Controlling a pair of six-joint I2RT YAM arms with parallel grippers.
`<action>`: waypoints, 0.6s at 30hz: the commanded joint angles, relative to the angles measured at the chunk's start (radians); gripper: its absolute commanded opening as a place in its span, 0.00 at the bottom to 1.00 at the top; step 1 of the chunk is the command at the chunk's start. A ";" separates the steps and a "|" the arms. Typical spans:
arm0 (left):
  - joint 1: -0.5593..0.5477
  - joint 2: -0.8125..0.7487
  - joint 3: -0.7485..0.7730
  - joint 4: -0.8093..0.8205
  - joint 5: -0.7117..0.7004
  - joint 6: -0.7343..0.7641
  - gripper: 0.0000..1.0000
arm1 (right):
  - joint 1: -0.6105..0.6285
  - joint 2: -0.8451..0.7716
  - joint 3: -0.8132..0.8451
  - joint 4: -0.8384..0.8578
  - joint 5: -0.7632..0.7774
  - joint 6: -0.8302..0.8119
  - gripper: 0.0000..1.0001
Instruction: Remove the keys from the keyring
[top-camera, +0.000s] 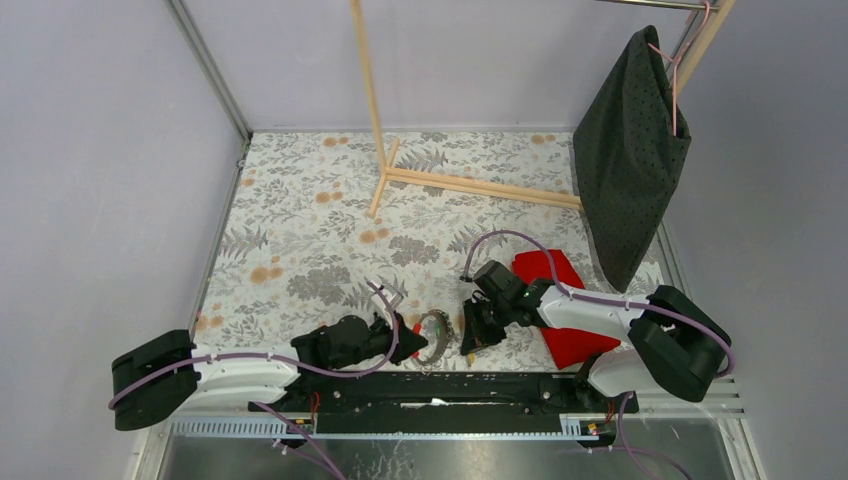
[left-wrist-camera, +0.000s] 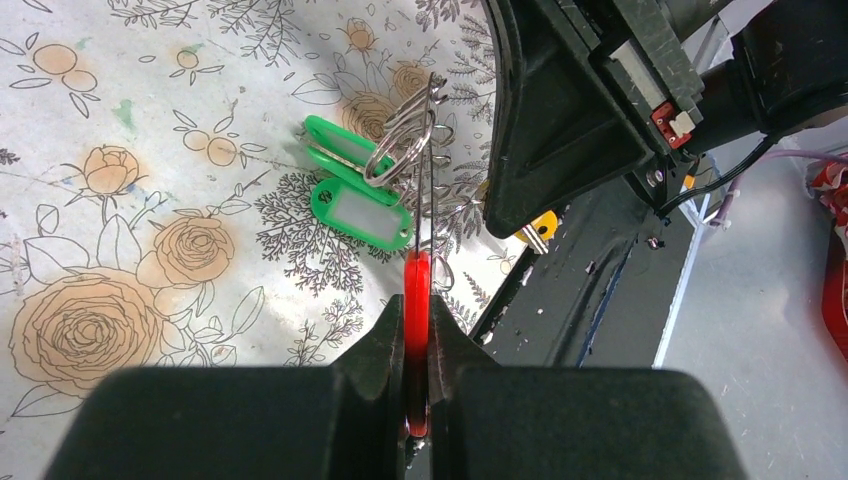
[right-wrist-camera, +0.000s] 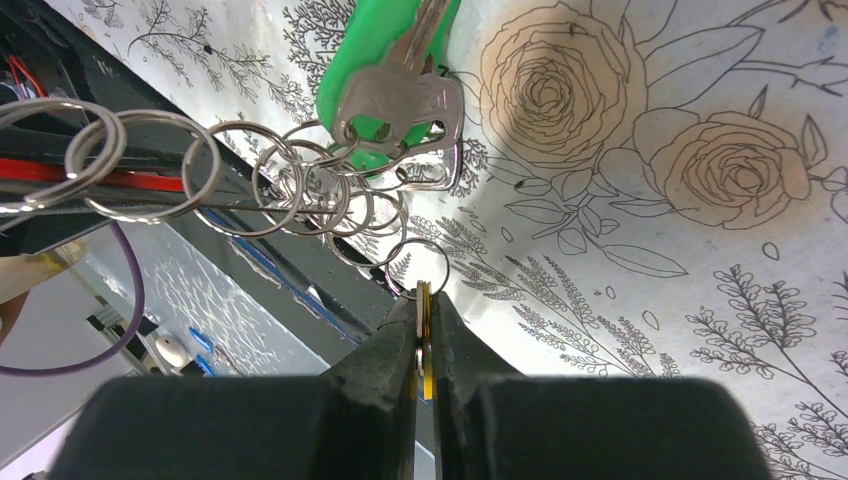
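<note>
While right tool (right-wrist-camera: 424, 332) grips key (left-wrist-camera: 541, 224), white-labelled tag (left-wrist-camera: 362, 212)

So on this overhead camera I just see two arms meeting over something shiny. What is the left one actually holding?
Observer: Its wrist camera shows the left jaws shut on a flat red piece, seen edge-on.
Visitor: And the right one?
Observer: The right jaws pinch a thin yellow key between them.
Visitor: Is it just one ring down there?
Observer: No. Up close there is a chain of small silver rings, and a silver key lying over a green tag.
</note>
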 joint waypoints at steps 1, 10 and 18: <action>-0.002 -0.004 -0.020 -0.041 -0.043 -0.022 0.00 | -0.009 -0.011 -0.009 -0.002 -0.021 0.002 0.00; 0.051 0.098 0.005 -0.042 -0.020 -0.144 0.00 | -0.009 -0.056 0.016 -0.036 -0.016 -0.026 0.00; 0.067 0.214 0.039 0.026 0.070 -0.121 0.00 | -0.007 -0.041 0.071 -0.086 -0.018 -0.089 0.00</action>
